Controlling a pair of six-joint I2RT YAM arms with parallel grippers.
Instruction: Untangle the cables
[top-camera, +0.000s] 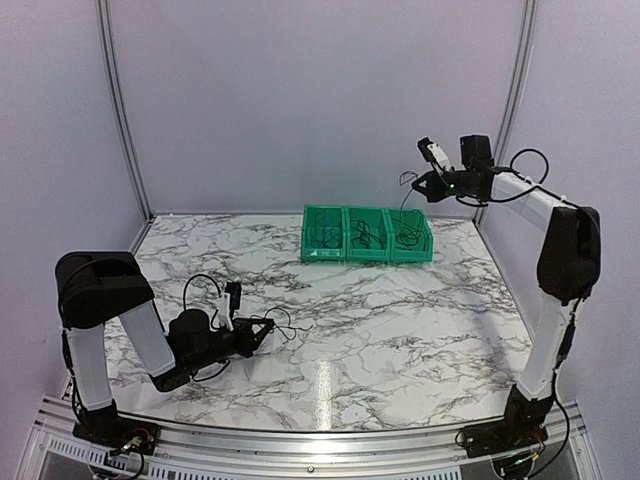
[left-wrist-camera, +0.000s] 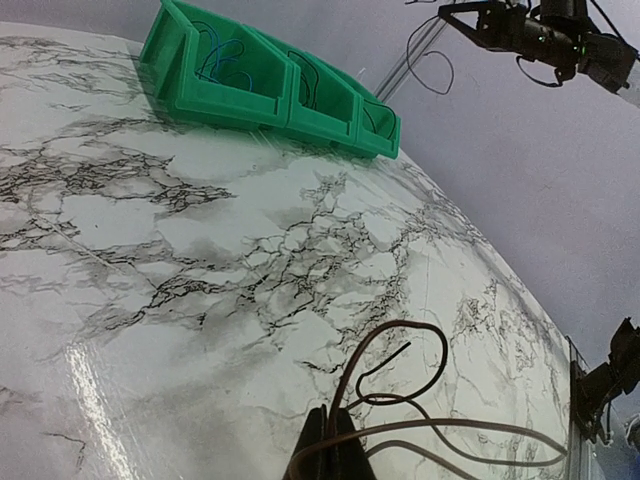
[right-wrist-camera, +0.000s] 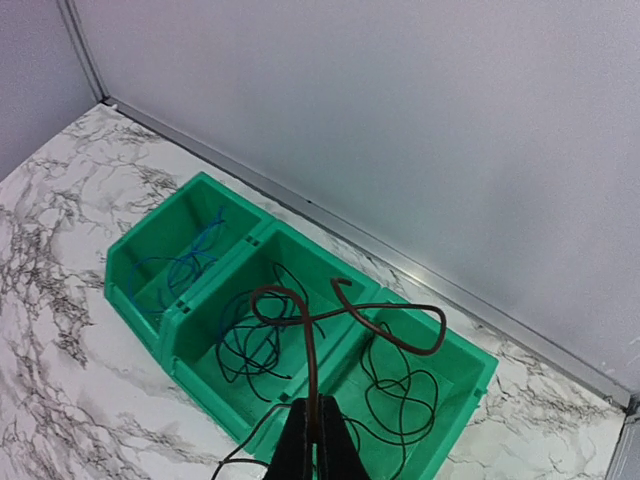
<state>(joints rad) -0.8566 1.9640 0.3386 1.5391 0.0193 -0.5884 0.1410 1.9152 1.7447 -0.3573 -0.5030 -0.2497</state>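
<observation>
Low over the near-left of the marble table, my left gripper (top-camera: 262, 330) (left-wrist-camera: 338, 432) is shut on a thin brown cable (left-wrist-camera: 440, 365). That cable loops out over the tabletop (top-camera: 288, 324). My right gripper (top-camera: 420, 184) (right-wrist-camera: 315, 425) hangs high above the green bins (top-camera: 367, 258), shut on another thin brown cable (right-wrist-camera: 312, 345). This one curls up in loops over the bins, with a dark strand trailing below the jaws. Inside the bins lie blue cables (right-wrist-camera: 190, 262) on the left, black cables (right-wrist-camera: 250, 345) in the middle and brown cables (right-wrist-camera: 400, 385) on the right.
The three joined green bins (right-wrist-camera: 140, 285) stand at the back of the table near the rear wall. Metal frame posts (top-camera: 120, 110) rise at the back corners. The left arm's thicker black cable (top-camera: 200, 285) arcs above its wrist.
</observation>
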